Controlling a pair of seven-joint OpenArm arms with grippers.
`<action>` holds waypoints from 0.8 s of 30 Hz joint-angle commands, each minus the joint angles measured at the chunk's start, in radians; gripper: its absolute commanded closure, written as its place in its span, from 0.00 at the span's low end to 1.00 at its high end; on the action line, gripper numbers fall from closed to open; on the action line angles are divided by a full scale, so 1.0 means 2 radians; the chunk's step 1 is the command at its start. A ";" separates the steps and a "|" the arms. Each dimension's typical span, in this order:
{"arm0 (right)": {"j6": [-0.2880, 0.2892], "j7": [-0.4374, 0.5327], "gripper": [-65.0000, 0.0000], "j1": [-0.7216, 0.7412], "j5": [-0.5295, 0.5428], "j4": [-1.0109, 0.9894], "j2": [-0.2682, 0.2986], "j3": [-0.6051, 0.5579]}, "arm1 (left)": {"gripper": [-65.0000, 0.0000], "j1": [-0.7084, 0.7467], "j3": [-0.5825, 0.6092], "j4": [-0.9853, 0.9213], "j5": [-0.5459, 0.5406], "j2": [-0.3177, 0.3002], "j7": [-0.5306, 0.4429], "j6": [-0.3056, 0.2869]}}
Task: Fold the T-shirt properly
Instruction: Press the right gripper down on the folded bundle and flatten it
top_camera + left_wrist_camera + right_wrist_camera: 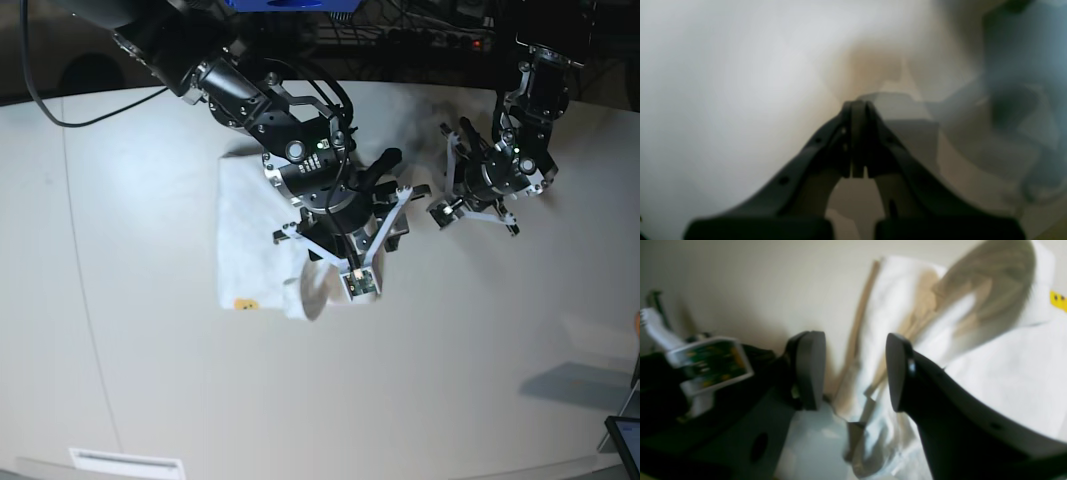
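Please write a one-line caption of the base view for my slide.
Right gripper open over the folded white cotton T-shirt on the pale table; left gripper shut, apart.

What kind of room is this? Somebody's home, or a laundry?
Most likely a robotics lab or test bench, not a home. Two black robot arms reach over a wide pale table, one above a folded white T-shirt, with cables and dark equipment behind.

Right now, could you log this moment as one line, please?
T-shirt: folded on table | right gripper: open above it | left gripper: shut, empty, aside
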 commanded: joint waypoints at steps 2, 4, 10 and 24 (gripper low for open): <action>0.000 0.011 0.55 0.012 -0.007 0.024 -0.002 0.005 | 1.00 0.001 0.000 -0.003 0.003 -0.007 0.013 -0.001; 0.000 0.007 0.55 0.014 -0.007 0.043 0.014 0.026 | 1.00 0.004 0.000 -0.003 0.003 -0.010 0.012 -0.001; 0.000 -0.010 0.60 -0.007 -0.006 0.080 0.061 0.114 | 1.00 0.049 -0.097 0.001 0.003 -0.006 0.009 -0.004; 0.059 0.064 1.00 -0.050 -0.004 -0.017 0.050 0.178 | 1.00 0.087 -0.185 0.001 0.003 0.016 -0.039 -0.004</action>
